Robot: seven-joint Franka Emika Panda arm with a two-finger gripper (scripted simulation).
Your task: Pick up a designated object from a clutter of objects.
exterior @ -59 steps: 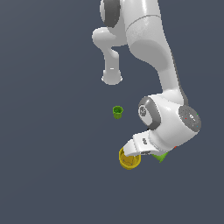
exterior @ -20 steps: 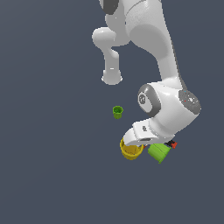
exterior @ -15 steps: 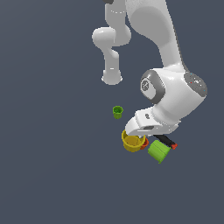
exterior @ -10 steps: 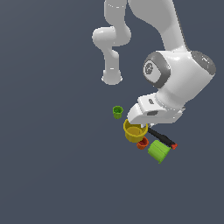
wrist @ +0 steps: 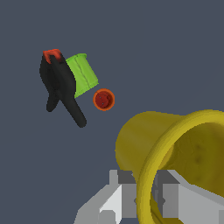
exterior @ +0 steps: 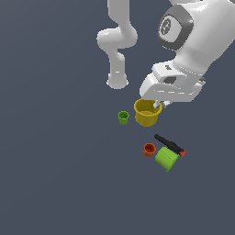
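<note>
The mustard-yellow cup [exterior: 147, 112] hangs under the end effector [exterior: 159, 105], apparently clear of the grey floor [exterior: 55, 174], mouth up and a little tilted. In the wrist view the cup [wrist: 175, 153] fills the near corner, and the fingers [wrist: 175, 192] straddle its rim, one inside the wall and one outside: the end effector is clenched on the cup's wall. It looks a stiff, thin-walled, light shell, smooth and likely slippery. Because it tapers, a grip round the body could slide off, so the rim is the better purchase, and that is where it is taken. A one-sided pinch may let it swing.

Just to the exterior view's left sits the tiny green cup [exterior: 123, 117]. Nearer the camera and to the right lie the orange-red cup [exterior: 149, 149], the lime-green cylinder [exterior: 166, 159] and the black spring clamp [exterior: 168, 145], which rests against the cylinder.
</note>
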